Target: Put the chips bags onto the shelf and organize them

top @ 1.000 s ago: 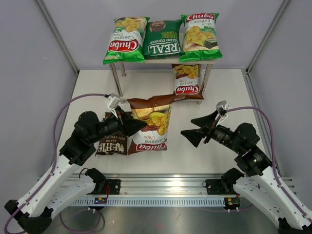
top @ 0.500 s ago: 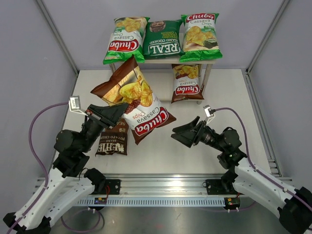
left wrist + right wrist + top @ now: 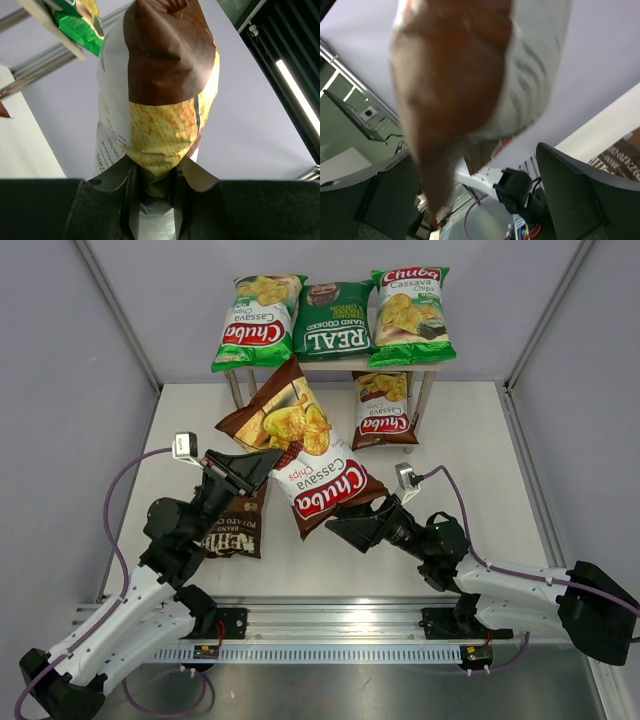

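Note:
My left gripper [image 3: 266, 468] is shut on the edge of a brown Chuba bag [image 3: 312, 458] and holds it tilted in the air in front of the shelf [image 3: 238, 405]. In the left wrist view the bag [image 3: 162, 85] rises from the closed jaws [image 3: 154, 186]. My right gripper [image 3: 348, 526] is open just under the bag's lower end; in the right wrist view the blurred bag [image 3: 452, 95] hangs between its spread fingers [image 3: 580, 195]. The shelf top carries a light-green Chuba [image 3: 255, 322], a dark-green REAL [image 3: 335, 322] and a second light-green Chuba [image 3: 408, 316]. Another brown Chuba [image 3: 383, 408] lies on the lower tier. The Kettle bag [image 3: 232, 532] lies on the table.
Grey walls close in the white table [image 3: 480, 490] at the back and both sides. The metal rail [image 3: 330, 625] with both arm bases runs along the near edge. Purple cables loop from each wrist.
My left gripper has lifted the brown Chuba bag and swung it up and right toward the shelf. My right arm has moved left, under the bag's lower end.

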Available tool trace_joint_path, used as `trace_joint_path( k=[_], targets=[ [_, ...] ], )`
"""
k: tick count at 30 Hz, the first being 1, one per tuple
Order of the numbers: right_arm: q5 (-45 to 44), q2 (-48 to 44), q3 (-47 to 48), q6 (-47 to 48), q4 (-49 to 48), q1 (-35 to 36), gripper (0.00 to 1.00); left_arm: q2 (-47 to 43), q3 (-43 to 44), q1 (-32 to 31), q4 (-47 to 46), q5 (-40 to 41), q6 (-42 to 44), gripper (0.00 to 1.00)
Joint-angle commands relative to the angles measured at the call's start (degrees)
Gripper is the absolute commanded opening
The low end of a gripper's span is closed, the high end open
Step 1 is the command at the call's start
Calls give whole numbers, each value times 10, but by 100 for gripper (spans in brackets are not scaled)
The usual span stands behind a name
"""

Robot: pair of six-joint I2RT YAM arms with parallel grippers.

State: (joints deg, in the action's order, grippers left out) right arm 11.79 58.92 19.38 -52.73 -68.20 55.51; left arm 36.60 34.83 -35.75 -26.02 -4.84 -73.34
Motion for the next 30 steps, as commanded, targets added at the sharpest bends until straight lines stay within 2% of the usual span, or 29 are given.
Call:
trace_joint_path(
  k=[1, 7, 9, 15, 16, 17, 18, 19, 20, 21, 23, 24, 27, 28, 30],
  targets=[
    [-73, 15, 36, 47, -110, 20, 99, 0, 2, 1, -50, -26, -43, 8],
    [-114, 33, 26, 54, -159, 21, 100, 19, 6, 1, -7, -77, -30, 6],
    [-152, 34, 20, 53, -159, 22, 98, 26, 6, 1, -5, -98, -24, 6],
    [-191, 29, -6, 54, -166, 22, 87, 51, 0, 1, -4, -155, -18, 8],
    [-187, 26, -7, 56, -152, 22, 83, 49, -4, 2, -3, -155, -15, 11],
    [-181, 22, -7, 59, -141, 22, 73, 46, -6, 2, 0, -155, -12, 14],
    [-166, 10, -7, 63, -127, 22, 70, 38, -9, 2, 20, -152, -6, 19],
    [-160, 4, -9, 66, -96, 22, 71, 32, -7, 2, 36, -148, 13, 21],
    [-160, -10, -14, 63, -80, 22, 66, 27, -3, 2, 55, -141, 24, 23],
    [-162, -17, -19, 61, -68, 22, 55, 12, 6, 2, 102, -132, 36, 26],
    [-166, -34, -40, 56, -51, 22, 50, -6, 18, 2, 154, -95, 78, 36],
    [-174, -38, -49, 52, -52, 21, 42, -23, 27, 2, 203, -82, 98, 39],
    [-183, -51, -75, 35, -50, 22, 34, -49, 32, 2, 277, -26, 122, 49],
    [-180, -56, -81, 32, -44, 22, 30, -64, 35, 2, 293, -14, 130, 61],
    [-175, -62, -83, 26, -17, 21, 24, -74, 41, 3, 336, 19, 153, 66]
  ],
)
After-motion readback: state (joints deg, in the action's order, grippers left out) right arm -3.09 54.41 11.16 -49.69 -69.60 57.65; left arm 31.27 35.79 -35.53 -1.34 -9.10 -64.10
